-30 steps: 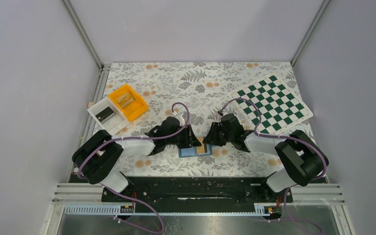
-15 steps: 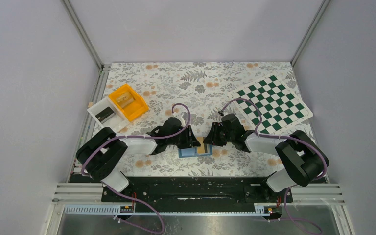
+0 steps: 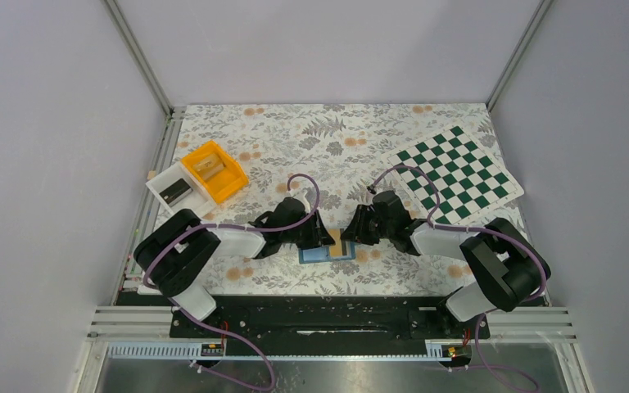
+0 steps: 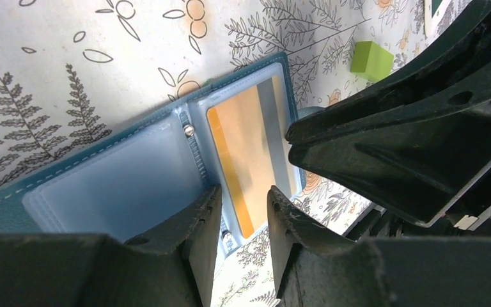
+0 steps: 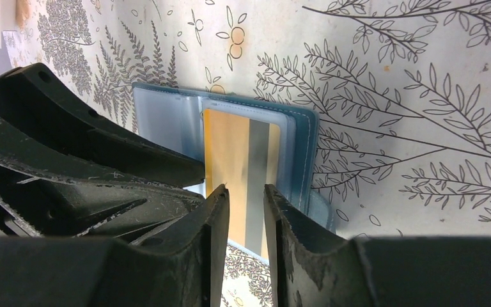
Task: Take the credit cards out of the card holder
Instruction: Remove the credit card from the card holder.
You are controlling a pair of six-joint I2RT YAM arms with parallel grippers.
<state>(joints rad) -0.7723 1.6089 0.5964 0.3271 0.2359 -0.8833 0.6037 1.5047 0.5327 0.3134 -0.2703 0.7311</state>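
Note:
The blue-teal card holder (image 3: 315, 255) lies open on the flowered table between my two grippers. An orange-tan credit card (image 4: 243, 147) with a grey stripe sits in the clear pocket of one half (image 5: 230, 153); the other half's pocket (image 4: 121, 185) looks pale. My left gripper (image 4: 241, 198) hovers low over the centre fold and the card's near end, jaws a narrow gap apart with nothing between them. My right gripper (image 5: 245, 192) faces it from the other side, also narrowly open over the card. In the top view the left gripper (image 3: 321, 233) and right gripper (image 3: 352, 232) almost meet.
An orange bin (image 3: 214, 170) and a white bin (image 3: 176, 192) stand at the far left. A green-and-white chessboard (image 3: 457, 172) lies at the far right. A small lime-green block (image 4: 371, 59) sits on the table beyond the holder.
The left arm's elbow has shifted a little to the right and its jaws have narrowed slightly. The right gripper and the card holder stay put.

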